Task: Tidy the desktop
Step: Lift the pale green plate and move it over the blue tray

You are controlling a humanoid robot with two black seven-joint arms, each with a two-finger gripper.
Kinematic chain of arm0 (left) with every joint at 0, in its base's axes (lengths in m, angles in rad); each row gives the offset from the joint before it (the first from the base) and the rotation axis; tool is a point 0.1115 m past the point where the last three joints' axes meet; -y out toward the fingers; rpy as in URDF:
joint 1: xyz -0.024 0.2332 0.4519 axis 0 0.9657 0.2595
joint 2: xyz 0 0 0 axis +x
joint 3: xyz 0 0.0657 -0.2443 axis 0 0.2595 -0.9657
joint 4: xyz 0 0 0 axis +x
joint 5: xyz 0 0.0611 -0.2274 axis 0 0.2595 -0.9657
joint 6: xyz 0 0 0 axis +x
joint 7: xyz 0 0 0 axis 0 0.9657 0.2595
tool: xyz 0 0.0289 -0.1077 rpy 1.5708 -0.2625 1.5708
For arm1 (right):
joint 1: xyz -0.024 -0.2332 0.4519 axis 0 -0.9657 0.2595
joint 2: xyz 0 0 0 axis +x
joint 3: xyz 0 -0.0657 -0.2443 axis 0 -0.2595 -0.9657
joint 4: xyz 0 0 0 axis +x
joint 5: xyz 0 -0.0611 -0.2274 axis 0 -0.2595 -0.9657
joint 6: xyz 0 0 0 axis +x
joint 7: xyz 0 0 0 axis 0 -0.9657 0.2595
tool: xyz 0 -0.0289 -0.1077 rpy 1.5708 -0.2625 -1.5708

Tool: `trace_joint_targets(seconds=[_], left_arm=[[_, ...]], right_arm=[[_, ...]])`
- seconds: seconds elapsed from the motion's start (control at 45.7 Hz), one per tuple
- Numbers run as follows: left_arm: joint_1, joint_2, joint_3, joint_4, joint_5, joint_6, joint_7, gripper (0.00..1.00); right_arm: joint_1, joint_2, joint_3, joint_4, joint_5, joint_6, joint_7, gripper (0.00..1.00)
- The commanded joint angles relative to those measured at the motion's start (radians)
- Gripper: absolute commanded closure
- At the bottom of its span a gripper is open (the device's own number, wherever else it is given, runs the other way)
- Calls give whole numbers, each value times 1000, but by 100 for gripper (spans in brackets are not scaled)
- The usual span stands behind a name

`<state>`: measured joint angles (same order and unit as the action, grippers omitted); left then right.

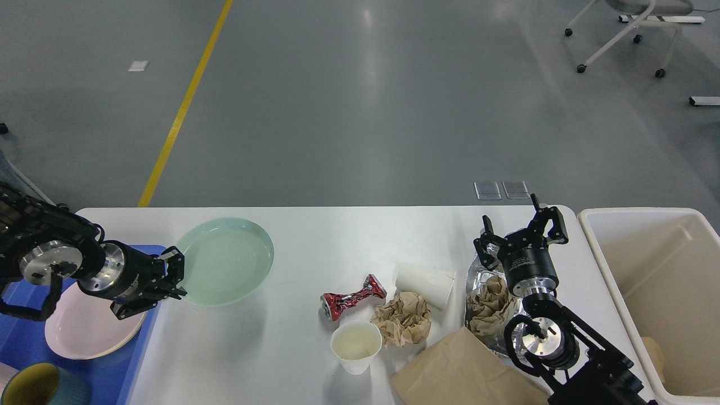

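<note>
The left gripper grips a green plate above the desk, near the blue tray; the right gripper's fingers spread wide over crumpled foil.

- Desktop: plain white, glossy
- Plate: pale mint green, faint concentric rings
- Crushed can: red with silver flecks
- Crumpled paper: tan brown
- Upright paper cup and lying paper cup: white
- Paper bag: kraft brown
- Foil: silver
- Tray: blue
- Plate in tray: pale pink
- Bin: cream
- Floor line: yellow on grey
</note>
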<state>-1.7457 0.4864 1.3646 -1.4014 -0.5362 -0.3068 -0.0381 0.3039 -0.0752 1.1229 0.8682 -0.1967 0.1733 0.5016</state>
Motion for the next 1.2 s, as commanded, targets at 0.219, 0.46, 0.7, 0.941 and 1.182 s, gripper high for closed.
trace_joint_targets(seconds=[0.219, 0.46, 0.7, 0.941, 1.182], left_arm=[[-526, -31, 235, -267, 71, -152, 1, 100], [-825, -71, 344, -346, 93, -328, 1, 100], [-842, -69, 358, -343, 104, -359, -5, 100], [-766, 72, 442, -236, 238, -370, -37, 100], [-533, 403, 410, 45, 446, -373, -46, 100]], right_arm=[[0, 0, 0, 0, -1, 0, 0, 0], [1, 0, 0, 0, 0, 0, 0, 0], [1, 0, 0, 0, 0, 0, 0, 0], [0, 0, 0, 2, 0, 0, 0, 0], [0, 0, 0, 2, 0, 0, 0, 0]])
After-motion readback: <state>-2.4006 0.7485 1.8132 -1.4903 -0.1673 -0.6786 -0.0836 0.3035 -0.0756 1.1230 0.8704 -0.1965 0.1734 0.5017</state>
